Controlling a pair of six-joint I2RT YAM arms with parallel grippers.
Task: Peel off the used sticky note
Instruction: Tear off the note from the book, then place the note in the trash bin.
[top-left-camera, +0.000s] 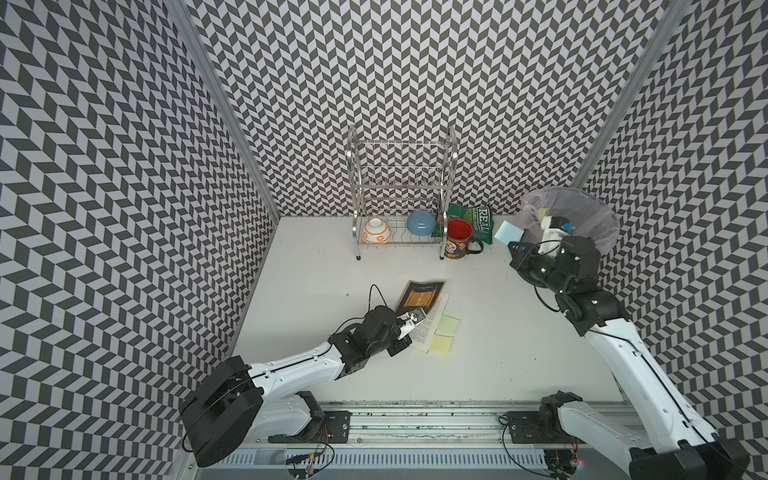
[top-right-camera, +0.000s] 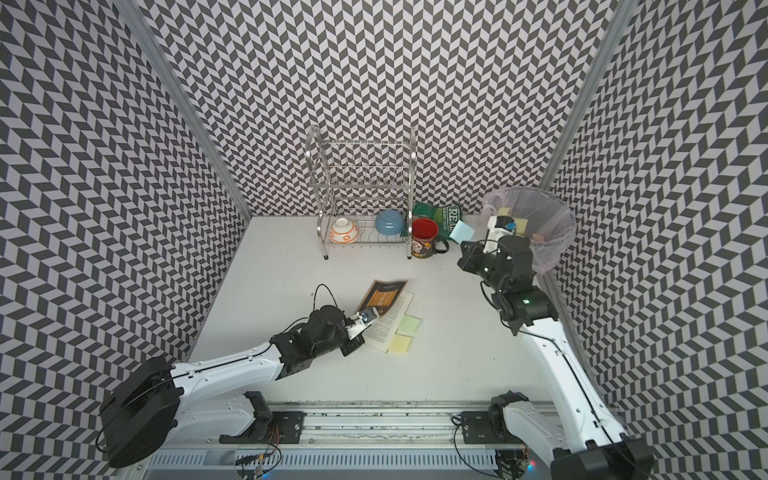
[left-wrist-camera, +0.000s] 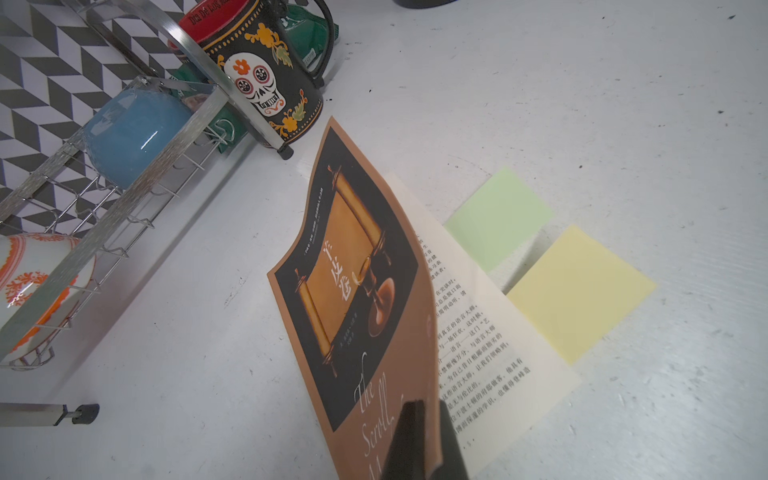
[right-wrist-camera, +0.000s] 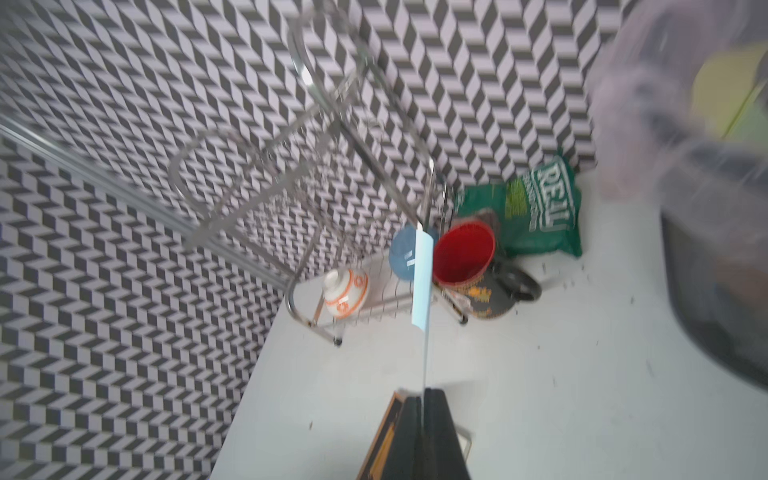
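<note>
A light blue sticky note (top-left-camera: 508, 232) (top-right-camera: 462, 231) hangs in the air beside the lined trash bin (top-left-camera: 582, 208) at the back right. My right gripper (top-left-camera: 521, 239) (right-wrist-camera: 424, 395) is shut on its edge, and the note (right-wrist-camera: 420, 282) shows edge-on and blurred in the right wrist view. A brown book (top-left-camera: 419, 297) (left-wrist-camera: 353, 266) lies mid-table. My left gripper (top-left-camera: 415, 318) (left-wrist-camera: 432, 415) is shut on its lifted cover. A green note (top-left-camera: 448, 325) (left-wrist-camera: 498, 218) and a yellow note (top-left-camera: 441, 344) (left-wrist-camera: 582, 291) stick out from under the open page.
A metal dish rack (top-left-camera: 399, 187) stands at the back wall with an orange-white bowl (top-left-camera: 376, 230) and a blue bowl (top-left-camera: 420, 222). A skull mug (top-left-camera: 459, 239) and a green chip bag (top-left-camera: 478, 220) sit between the rack and the bin.
</note>
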